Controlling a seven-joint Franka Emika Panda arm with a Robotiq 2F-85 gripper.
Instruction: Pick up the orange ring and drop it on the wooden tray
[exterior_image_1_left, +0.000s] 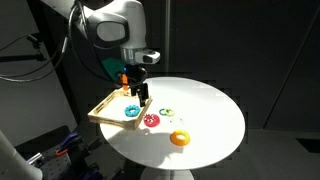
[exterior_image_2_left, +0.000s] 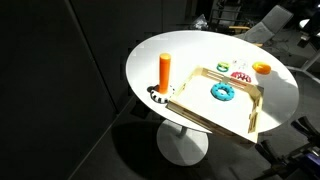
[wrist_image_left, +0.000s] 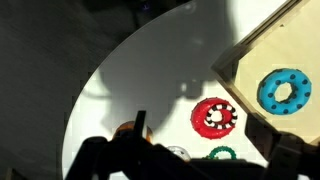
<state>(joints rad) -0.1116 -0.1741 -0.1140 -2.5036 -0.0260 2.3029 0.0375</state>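
The orange ring (exterior_image_1_left: 180, 138) lies on the round white table toward its front edge; it also shows in an exterior view (exterior_image_2_left: 262, 68). In the wrist view it (wrist_image_left: 124, 130) peeks out at lower left, partly hidden by a dark finger. The wooden tray (exterior_image_1_left: 103, 112) (exterior_image_2_left: 205, 110) (wrist_image_left: 250, 55) lies flat with a blue ring (exterior_image_1_left: 131, 111) (wrist_image_left: 285, 92) on it. My gripper (exterior_image_1_left: 138, 93) (wrist_image_left: 203, 138) hangs open and empty above the tray's edge, over the red ring (wrist_image_left: 214, 116), well apart from the orange ring.
The red ring (exterior_image_1_left: 151, 120) (exterior_image_2_left: 240, 76) has a black-and-white striped inner side. A green ring (exterior_image_1_left: 167, 111) (wrist_image_left: 220, 154) lies nearby. An upright orange peg (exterior_image_2_left: 164, 72) stands beside the tray. The table edge (wrist_image_left: 85, 100) curves close on the left of the wrist view.
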